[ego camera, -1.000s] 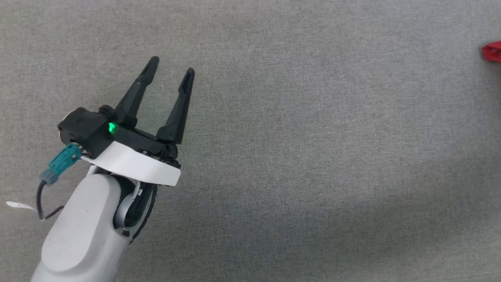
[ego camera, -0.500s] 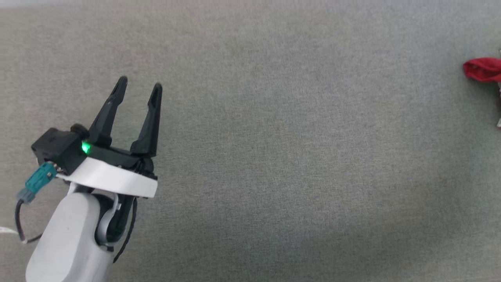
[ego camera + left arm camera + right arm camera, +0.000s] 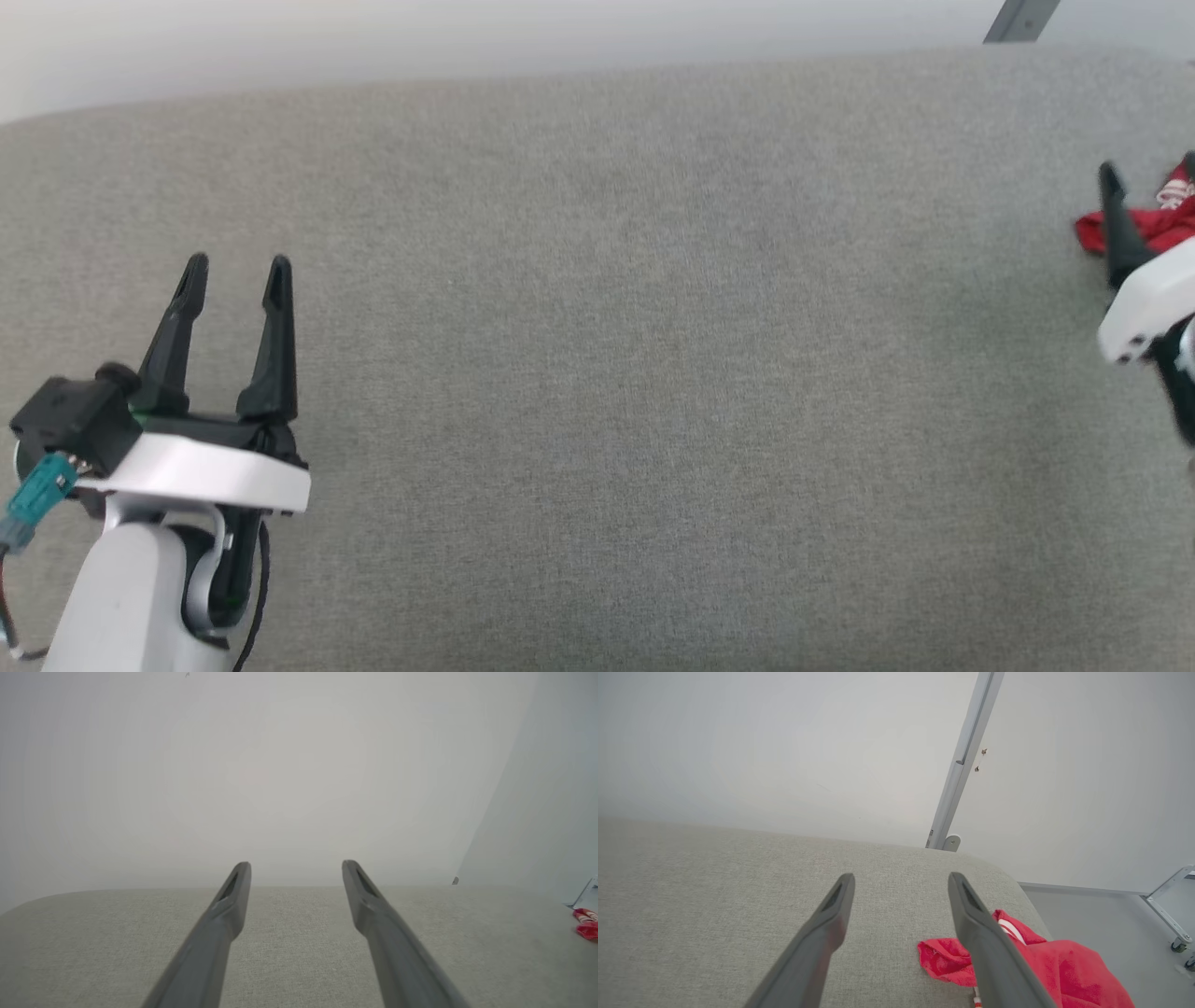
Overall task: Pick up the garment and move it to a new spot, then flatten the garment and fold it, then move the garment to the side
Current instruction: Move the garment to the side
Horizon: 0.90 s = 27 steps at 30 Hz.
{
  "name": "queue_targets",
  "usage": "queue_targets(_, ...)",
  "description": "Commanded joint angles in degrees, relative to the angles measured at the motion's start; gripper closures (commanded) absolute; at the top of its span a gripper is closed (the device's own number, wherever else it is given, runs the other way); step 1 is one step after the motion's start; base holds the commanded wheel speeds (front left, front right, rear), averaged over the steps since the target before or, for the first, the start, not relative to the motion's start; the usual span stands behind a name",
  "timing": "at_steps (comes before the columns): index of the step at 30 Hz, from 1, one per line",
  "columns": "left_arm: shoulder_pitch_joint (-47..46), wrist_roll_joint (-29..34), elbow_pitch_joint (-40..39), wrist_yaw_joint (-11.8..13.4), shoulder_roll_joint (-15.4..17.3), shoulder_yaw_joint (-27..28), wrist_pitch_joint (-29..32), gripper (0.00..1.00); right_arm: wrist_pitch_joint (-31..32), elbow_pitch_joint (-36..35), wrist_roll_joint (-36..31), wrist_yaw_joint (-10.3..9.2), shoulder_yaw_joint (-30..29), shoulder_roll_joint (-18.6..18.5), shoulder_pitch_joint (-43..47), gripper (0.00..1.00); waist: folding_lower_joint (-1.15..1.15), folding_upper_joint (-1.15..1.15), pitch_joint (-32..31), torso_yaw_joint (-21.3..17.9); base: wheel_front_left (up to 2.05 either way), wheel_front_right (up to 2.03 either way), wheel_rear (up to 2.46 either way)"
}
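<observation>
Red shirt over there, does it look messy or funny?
Yes. The garment is bunched in a crumpled heap by the right-hand edge of the grey padded surface, not laid flat. Nothing else looks odd.

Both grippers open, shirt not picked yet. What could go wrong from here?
1. The crumpled bright red T-shirt lies at the rounded corner of the grey fabric surface, apparently partly over its edge; a shallow pinch by the open right gripper could push it off.
2. It is bunched, so a pinch may catch several layers, making flattening harder.
3. The open left gripper hovers far across the surface, so it cannot readily help steady the cloth.
</observation>
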Motion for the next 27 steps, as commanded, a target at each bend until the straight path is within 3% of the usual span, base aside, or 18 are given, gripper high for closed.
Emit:
queue_targets(1,1.0,0.6,-0.2,-0.2,0.2,0.4,-0.3,0.00,-0.6,-0.5,0.6,-0.04,0.2,0.5,1.4,0.00,0.00,0.00,-1.3,0.4,0.00,0.00,0.00)
queue_targets(15,10.9,4.8,-1.2,-0.2,-2.2,9.3,-0.3,0.00,-6.2,-12.8,2.8,-0.04,0.9,3.7,17.1,0.00,0.00,0.00,-8.1,0.9,0.00,0.00,0.00)
queue_targets(27,18.9,7.2,-4.7,-0.2,-4.9,14.1,-0.3,0.00,-6.6,-25.4,-0.9,-0.04,-1.5,6.8,30.7,0.00,0.00,0.00,-11.5,0.7,0.00,0.00,0.00)
